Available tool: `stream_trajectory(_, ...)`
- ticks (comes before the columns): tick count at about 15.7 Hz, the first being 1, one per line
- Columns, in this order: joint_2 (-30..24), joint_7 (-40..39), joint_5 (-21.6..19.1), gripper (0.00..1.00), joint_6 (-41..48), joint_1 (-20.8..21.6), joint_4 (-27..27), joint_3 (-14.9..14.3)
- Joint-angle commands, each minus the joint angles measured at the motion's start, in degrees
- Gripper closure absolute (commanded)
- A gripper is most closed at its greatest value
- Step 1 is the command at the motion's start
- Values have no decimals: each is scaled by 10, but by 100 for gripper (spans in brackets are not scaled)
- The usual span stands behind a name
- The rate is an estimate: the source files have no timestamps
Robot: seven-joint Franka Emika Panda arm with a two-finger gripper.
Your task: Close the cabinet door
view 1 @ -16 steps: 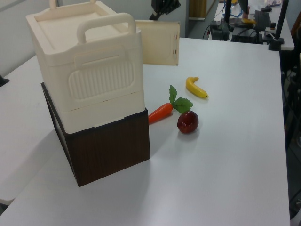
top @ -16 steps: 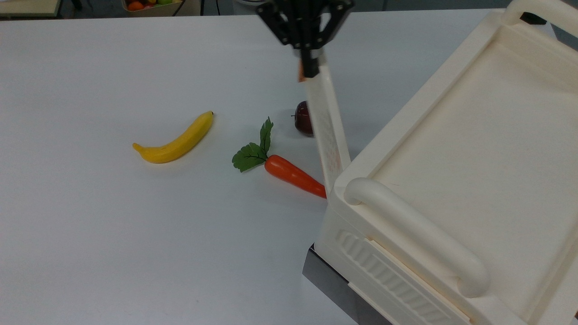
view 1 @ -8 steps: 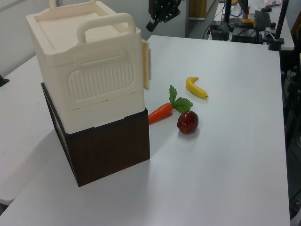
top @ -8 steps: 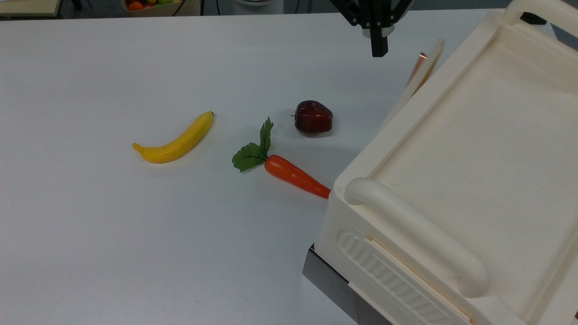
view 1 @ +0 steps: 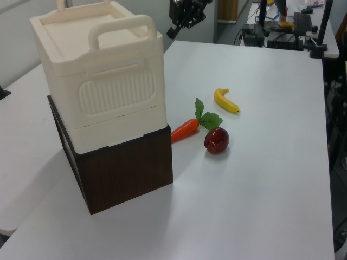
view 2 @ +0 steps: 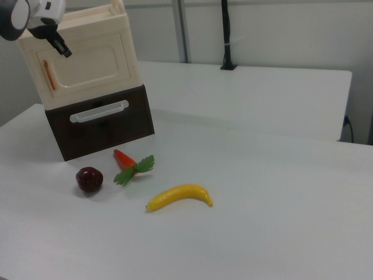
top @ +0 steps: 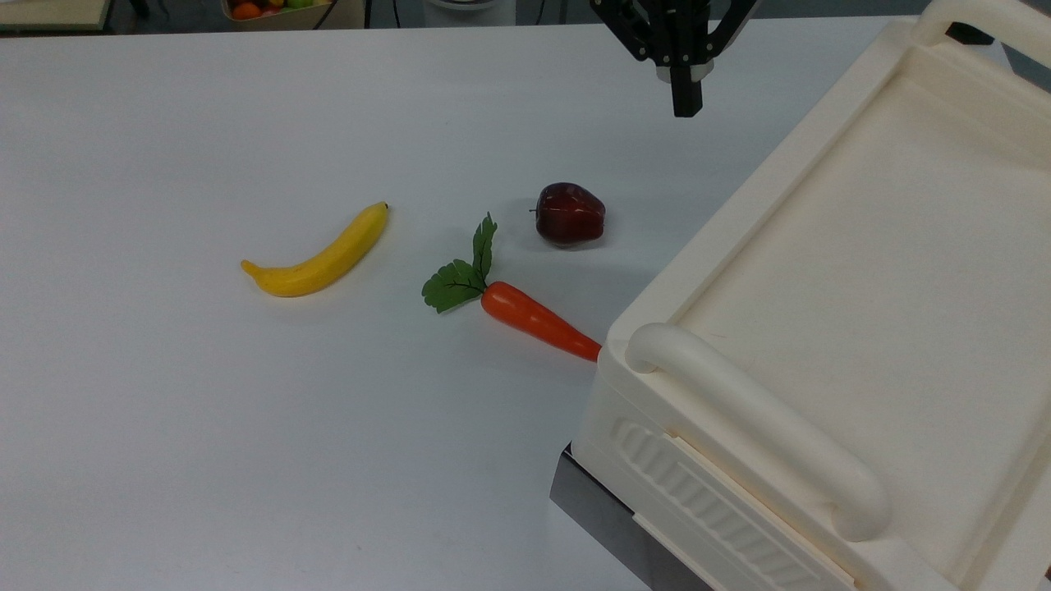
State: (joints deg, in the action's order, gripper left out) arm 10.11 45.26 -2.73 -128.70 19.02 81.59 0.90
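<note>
Door (view 2: pixel 81 67) sits flush in the cabinet (view 2: pixel 87 64) front, looks closed; gripper (view 2: pixel 60 46) hovers just off its copper-strip edge, fingers together, holding nothing; panel seems light, stiff, slick plastic, best pushed near that free edge.

The cabinet (top: pixel 862 328) runs off the top view's right and bottom edges. The carrot's (top: pixel 538 322) tip sits hidden behind the cabinet's corner in that view. The end effector (top: pixel 686 103) is cut off above by the top view's upper edge, and its arm leaves the right view's left edge.
</note>
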Motion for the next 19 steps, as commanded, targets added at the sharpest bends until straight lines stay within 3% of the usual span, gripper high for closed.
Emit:
stream_trajectory(1,2,-39,2,100,-3,2,9,-4)
stream_trajectory(4,-6,-103,2,100,33,-18,32,-13)
stream_trajectory(7,-9,-213,2,100,128,-56,33,-20)
stream_trajectory(9,-22,-291,10,100,206,-62,48,-56)
stream_trajectory(11,-42,-347,45,100,255,-65,70,-72)
stream_trajectory(16,-83,-471,60,100,325,-119,116,-71)
stream_trajectory(19,-97,-492,60,100,324,-149,131,-63)
